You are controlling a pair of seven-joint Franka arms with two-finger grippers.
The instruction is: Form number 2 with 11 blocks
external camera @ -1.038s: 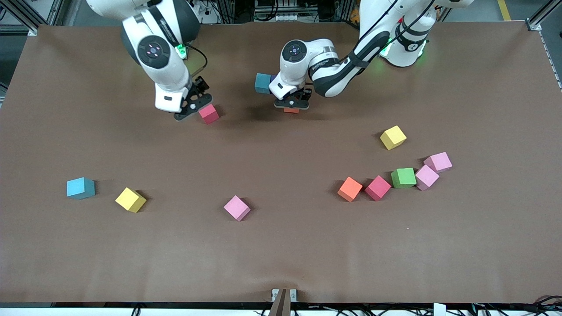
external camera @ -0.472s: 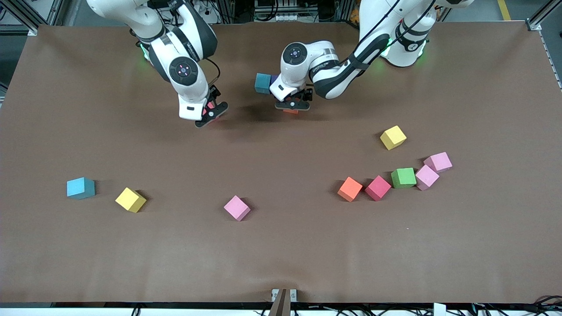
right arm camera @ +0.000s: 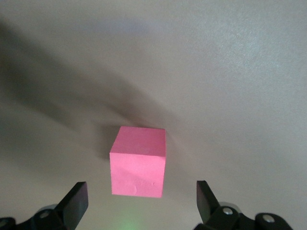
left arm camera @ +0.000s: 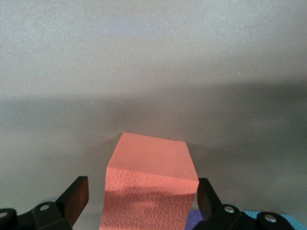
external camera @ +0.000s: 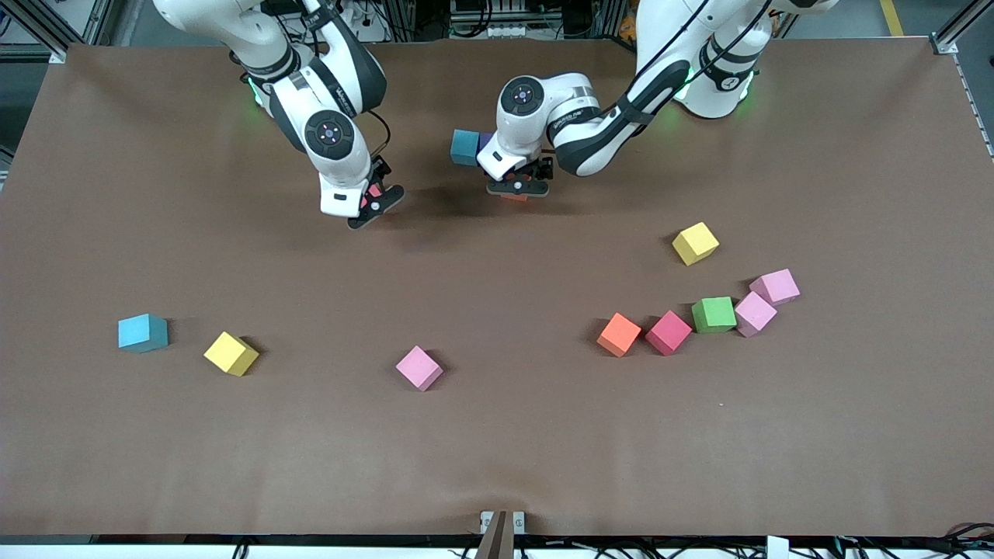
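Left wrist view: open left pincer (left arm camera: 139, 201) straddles orange block (left arm camera: 149, 189)

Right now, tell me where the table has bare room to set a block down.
Open cloth runs between the single pink cube and the orange block, and along the whole edge nearest the front camera. Crowded: the orange, red, green and pink cluster toward the left arm's end.

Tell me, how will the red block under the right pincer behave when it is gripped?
The red block looks matte and foam-like, so it probably gives slightly and grips without slipping. Its flat faces suggest it will not roll. It sits apart between the open right pincer fingers and is probably light.
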